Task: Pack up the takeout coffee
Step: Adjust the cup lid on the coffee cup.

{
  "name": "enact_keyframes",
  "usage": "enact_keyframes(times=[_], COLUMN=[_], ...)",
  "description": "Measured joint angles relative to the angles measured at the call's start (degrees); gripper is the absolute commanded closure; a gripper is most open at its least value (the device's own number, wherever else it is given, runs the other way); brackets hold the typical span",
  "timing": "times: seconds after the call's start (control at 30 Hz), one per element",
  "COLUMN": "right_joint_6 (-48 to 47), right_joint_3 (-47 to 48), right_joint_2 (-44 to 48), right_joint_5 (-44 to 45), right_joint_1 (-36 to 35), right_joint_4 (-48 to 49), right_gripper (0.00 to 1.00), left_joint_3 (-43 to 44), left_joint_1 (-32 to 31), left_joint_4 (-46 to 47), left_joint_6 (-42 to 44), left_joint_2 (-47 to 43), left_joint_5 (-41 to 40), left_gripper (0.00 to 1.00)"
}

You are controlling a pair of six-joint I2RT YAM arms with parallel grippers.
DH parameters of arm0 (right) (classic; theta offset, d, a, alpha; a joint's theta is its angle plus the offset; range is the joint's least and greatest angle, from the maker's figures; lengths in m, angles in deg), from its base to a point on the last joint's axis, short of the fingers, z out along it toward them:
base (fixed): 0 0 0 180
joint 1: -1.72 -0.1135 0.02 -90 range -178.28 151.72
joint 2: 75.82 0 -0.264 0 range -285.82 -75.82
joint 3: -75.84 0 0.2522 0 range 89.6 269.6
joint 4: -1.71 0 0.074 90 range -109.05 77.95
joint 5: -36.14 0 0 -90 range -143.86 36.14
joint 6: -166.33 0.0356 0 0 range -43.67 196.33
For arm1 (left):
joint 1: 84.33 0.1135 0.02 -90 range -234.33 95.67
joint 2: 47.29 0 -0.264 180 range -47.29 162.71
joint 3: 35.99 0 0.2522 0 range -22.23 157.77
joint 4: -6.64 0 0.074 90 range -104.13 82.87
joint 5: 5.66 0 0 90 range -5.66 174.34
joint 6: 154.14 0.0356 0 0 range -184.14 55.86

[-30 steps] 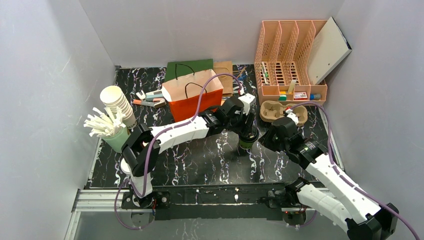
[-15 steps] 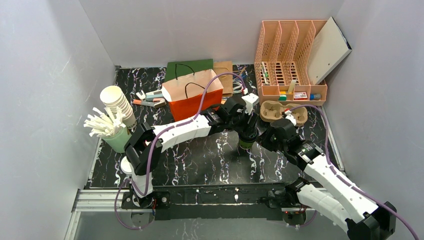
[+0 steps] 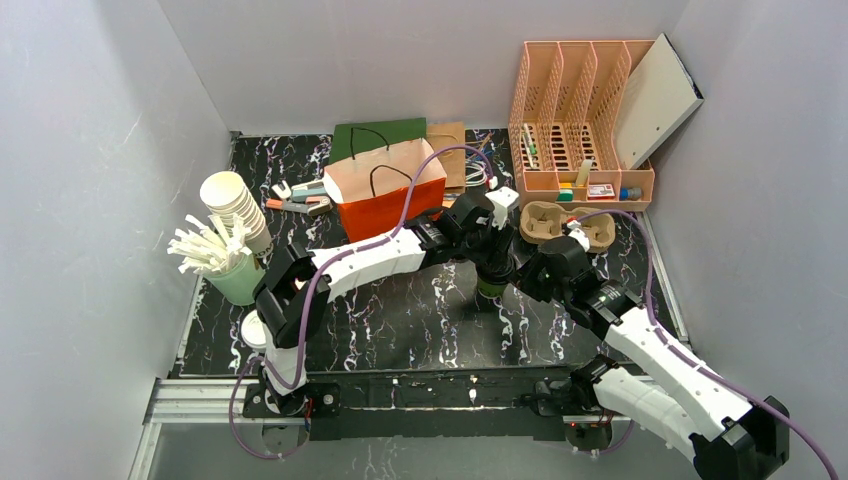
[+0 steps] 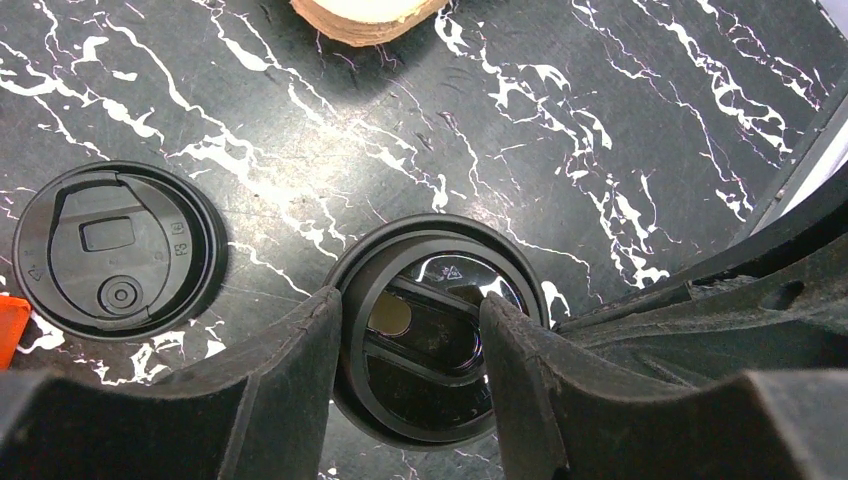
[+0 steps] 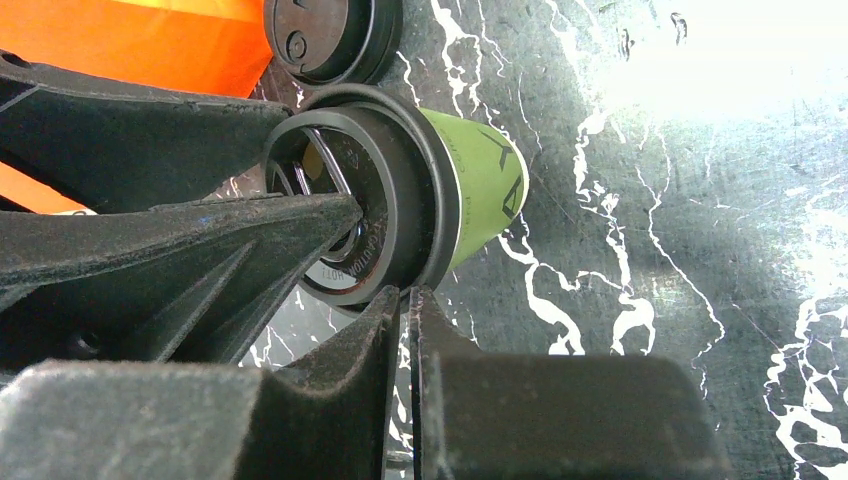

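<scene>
The takeout coffee (image 3: 489, 284), a green paper cup (image 5: 485, 190) with a black lid (image 4: 440, 325), stands upright mid-table. My left gripper (image 4: 410, 305) reaches down onto it from above, jaws apart. One finger sits at the lid's left rim and the other finger (image 4: 520, 360) lies over the lid's right part. In the right wrist view a left finger (image 5: 250, 240) rests on the lid top. My right gripper (image 5: 408, 292) is shut, nothing visible between its tips, which touch the lid's rim from the right side (image 3: 528, 272).
A loose black lid (image 4: 115, 250) lies just beside the cup. The orange paper bag (image 3: 385, 185) stands open behind, a cardboard cup carrier (image 3: 565, 222) to the right, a peach organizer (image 3: 580, 130) at back right. White cup stack (image 3: 235, 205) and a green cup of stirrers (image 3: 228, 270) stand left.
My right arm has moved left until its gripper meets the cup's lid. The left gripper has shifted slightly right and stays over the cup, which has not moved.
</scene>
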State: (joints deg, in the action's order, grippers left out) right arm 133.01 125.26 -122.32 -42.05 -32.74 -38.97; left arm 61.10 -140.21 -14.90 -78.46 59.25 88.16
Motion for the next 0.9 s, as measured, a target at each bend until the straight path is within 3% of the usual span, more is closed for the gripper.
enact_keyframes(times=[0.9], right_joint_6=[2.97], right_joint_3=[-3.45], right_joint_2=[0.81], right_joint_5=[-1.01], right_joint_1=[0.31], right_joint_4=[3.48], right_gripper=[0.87], left_joint_3=[0.52], left_joint_1=[-0.5], left_joint_4=[-0.15], left_joint_6=[1.73], left_joint_2=[0.33], left_joint_5=[-2.58], left_gripper=[0.56])
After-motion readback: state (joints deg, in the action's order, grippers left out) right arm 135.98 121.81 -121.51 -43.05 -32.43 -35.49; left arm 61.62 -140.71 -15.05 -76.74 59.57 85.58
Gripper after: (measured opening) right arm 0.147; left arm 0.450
